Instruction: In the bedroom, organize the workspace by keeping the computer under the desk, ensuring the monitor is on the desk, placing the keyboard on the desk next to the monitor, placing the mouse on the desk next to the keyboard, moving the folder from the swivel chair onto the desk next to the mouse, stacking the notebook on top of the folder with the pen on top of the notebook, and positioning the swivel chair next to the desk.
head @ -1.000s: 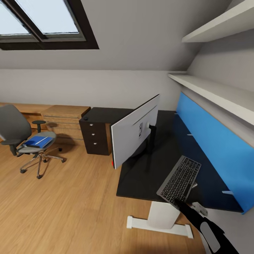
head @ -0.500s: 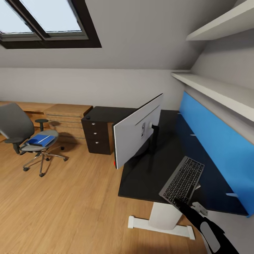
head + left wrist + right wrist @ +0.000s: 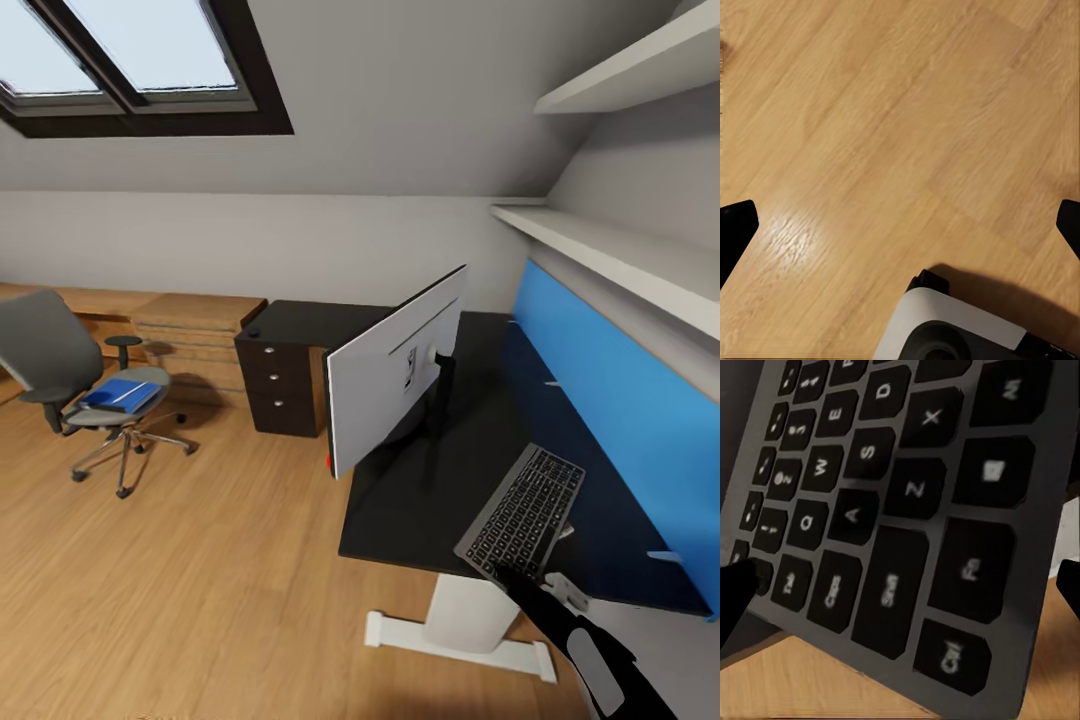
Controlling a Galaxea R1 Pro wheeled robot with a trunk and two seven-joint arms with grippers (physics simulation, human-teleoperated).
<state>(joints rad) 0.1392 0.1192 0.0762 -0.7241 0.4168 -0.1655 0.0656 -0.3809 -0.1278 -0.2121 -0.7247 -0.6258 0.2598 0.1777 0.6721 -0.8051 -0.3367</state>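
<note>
Black desk (image 3: 420, 500) front edge, right fingers (image 3: 510, 577) wide open at keyboard (image 3: 522, 514) corner, left fingers (image 3: 735, 229) spread over open floor (image 3: 885, 135)

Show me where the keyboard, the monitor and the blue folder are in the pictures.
keyboard (image 3: 524, 514), head view, middle of the key field.
monitor (image 3: 392, 372), head view, light-grey back panel.
folder (image 3: 122, 394), head view, blue cover, on the chair seat.

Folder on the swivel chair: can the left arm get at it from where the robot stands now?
Probably not. The folder lies on the swivel chair across a stretch of open floor, far off. The left hand points down at bare floor beside the base. Nothing blocks it; it looks too far.
</note>
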